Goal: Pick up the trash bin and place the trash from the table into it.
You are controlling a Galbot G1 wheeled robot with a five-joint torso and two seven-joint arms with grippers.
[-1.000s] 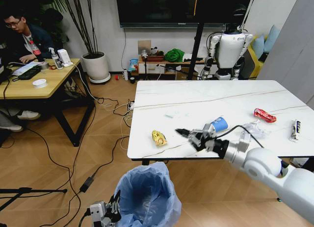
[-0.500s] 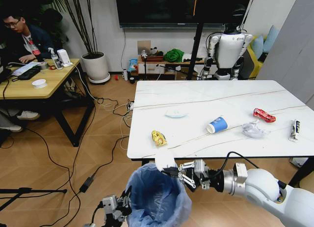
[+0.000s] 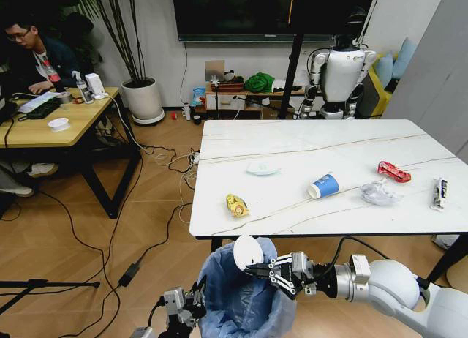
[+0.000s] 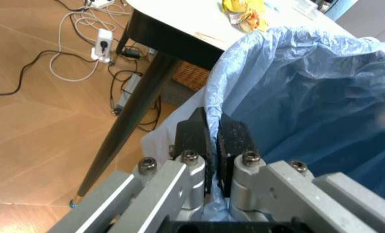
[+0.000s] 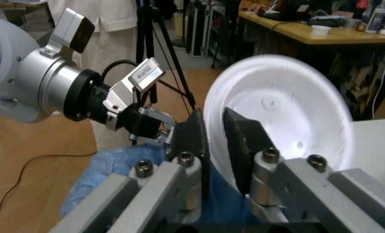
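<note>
Left gripper (image 3: 191, 303) clamped low; right gripper (image 3: 255, 268) closed, arm extended

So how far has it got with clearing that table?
The bin part looks done: the left gripper is clamped on the trash bin's bag rim, holding it below the table edge. In hand: the right gripper holds a white lid over the bin. Left on the table: yellow packet, another lid, cup, clear film, red wrapper and sachet.

A rounded white arm shell (image 3: 398, 287) is seen, joined to a silver wrist. Black fingers (image 5: 194, 131) are bolted on silver links with dark screws; a black cable (image 3: 344, 244) is looped above.
</note>
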